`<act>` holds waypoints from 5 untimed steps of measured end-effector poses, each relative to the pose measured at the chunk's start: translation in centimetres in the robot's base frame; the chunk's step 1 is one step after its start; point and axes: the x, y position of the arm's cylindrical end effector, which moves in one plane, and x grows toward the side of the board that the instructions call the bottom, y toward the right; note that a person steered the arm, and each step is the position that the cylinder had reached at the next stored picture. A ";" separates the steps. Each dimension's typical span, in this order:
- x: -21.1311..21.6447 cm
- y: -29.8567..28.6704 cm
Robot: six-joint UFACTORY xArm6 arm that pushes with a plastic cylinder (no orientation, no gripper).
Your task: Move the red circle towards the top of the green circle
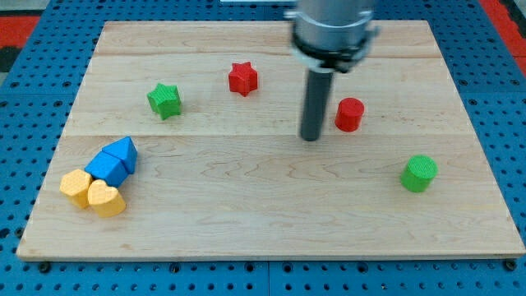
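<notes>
The red circle (pixel 349 113) stands on the wooden board, right of the middle. The green circle (pixel 419 173) stands lower and further to the view's right, near the board's right edge. My tip (pixel 311 138) rests on the board just left of the red circle and slightly below it, a small gap apart. The rod rises from the tip to the arm's grey end at the view's top.
A red star (pixel 243 78) and a green star (pixel 164 99) lie in the upper left part. A blue triangle (pixel 123 150), a blue cube (pixel 106 168), a yellow hexagon (pixel 76 187) and a yellow heart (pixel 105 199) cluster at the lower left. The board (pixel 263 230) ends in blue pegboard.
</notes>
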 end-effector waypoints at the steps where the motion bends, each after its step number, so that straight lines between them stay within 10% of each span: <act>1: -3.2 1.5; 3: -3.5 9.9; 5: -5.7 -1.8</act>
